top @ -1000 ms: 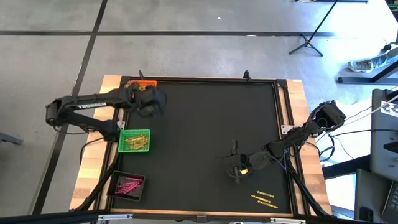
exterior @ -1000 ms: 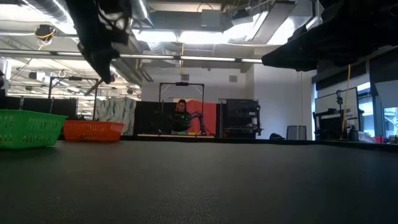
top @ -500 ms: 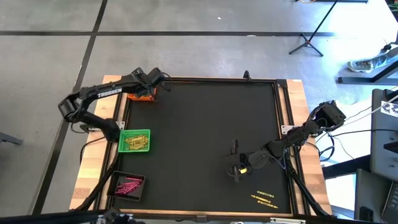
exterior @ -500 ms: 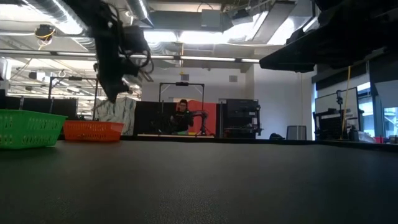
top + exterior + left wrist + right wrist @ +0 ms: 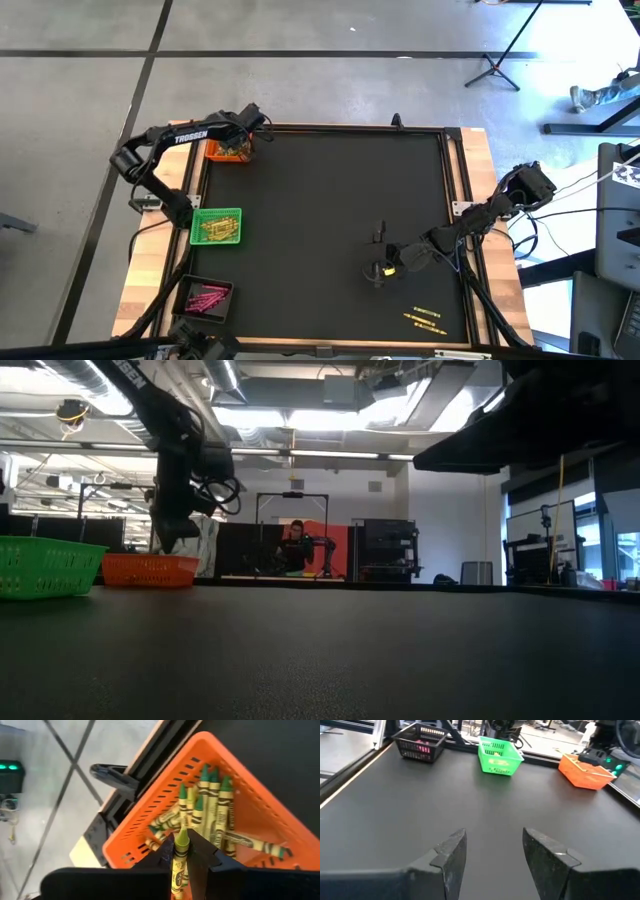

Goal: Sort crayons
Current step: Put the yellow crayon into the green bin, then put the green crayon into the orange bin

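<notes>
Black matting covers the table (image 5: 320, 230), the largest thing in view, framed by pale wood at its edges. Two dark arms reach over it from opposite sides.

The left arm stretches to the far left corner, where its gripper (image 5: 243, 132) hangs directly over an orange tray (image 5: 228, 150). In the left wrist view the fingers are pressed onto a yellow-green crayon (image 5: 180, 862), which stands pinched upright between them, tip pointing down toward the tray. Below that tip, inside the tray, lies a loose heap of green-tipped crayons (image 5: 212, 812), some side by side and some crossed.

The right arm waits raised over the near right part of the table, its gripper (image 5: 379, 270) well above the mat. Its fingers (image 5: 451, 857) are spread apart with bare matting between them.

Along the left edge, nearer than the left gripper, sits a green tray (image 5: 216, 226) holding gold-coloured crayons (image 5: 214, 229). Nearer still, at the near left corner, a black tray (image 5: 204, 297) holds pink crayons (image 5: 204, 298).

Just beyond the right gripper, toward the near right corner, a few yellow crayons (image 5: 424, 317) lie loose on the mat, well apart from all three trays.

In the low view a person (image 5: 291, 547) sits far off in the room behind the table.
</notes>
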You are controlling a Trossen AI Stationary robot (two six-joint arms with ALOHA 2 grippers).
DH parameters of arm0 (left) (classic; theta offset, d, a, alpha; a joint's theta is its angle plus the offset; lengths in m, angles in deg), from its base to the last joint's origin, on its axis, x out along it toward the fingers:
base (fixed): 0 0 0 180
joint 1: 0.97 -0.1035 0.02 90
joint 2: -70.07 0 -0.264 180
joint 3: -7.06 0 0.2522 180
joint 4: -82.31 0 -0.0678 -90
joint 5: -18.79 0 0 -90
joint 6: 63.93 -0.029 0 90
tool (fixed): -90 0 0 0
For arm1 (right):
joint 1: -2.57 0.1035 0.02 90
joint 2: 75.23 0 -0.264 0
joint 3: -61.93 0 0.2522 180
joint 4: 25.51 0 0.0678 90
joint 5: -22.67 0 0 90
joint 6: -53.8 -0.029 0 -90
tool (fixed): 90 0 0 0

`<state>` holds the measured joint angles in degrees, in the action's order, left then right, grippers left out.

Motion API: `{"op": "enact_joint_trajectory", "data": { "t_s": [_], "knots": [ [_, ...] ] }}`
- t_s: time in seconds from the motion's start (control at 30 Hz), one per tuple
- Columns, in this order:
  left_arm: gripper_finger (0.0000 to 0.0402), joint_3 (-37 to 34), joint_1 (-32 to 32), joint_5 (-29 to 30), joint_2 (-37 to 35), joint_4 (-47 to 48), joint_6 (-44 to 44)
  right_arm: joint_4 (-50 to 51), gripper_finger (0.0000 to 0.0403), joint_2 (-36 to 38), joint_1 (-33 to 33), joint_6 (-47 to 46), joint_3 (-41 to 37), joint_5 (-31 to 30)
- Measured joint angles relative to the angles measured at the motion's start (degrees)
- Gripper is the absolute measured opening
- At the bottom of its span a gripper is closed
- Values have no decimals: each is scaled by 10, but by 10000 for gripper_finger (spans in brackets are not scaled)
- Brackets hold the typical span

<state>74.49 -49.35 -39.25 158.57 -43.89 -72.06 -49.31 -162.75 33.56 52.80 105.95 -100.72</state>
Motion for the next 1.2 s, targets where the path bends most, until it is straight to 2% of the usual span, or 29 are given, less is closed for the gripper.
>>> {"op": "enact_joint_trajectory", "data": {
  "t_s": [0.13,0.4,0.53,0.63,0.8,0.93,1.07,1.2],
  "knots": [
    [31,0,0,-15,0,4,-1,-1,193,0,-5,10,1,-9],
    [93,0,5,-16,-9,20,0,2,193,0,-23,-6,1,17],
    [99,0,30,-38,-56,17,15,1,193,0,-22,-6,2,19],
    [100,0,62,-88,-112,7,30,1,193,0,-22,-6,2,20],
    [100,0,153,-210,-200,-15,51,0,193,0,-22,-7,2,19],
    [100,0,249,-274,-238,-38,78,0,193,0,-22,-7,2,19],
    [100,-1,354,-282,-240,-64,104,0,193,0,-21,-6,2,21],
    [100,-35,455,-268,-240,-162,124,-1,193,0,-21,-15,2,47]
  ]
}}
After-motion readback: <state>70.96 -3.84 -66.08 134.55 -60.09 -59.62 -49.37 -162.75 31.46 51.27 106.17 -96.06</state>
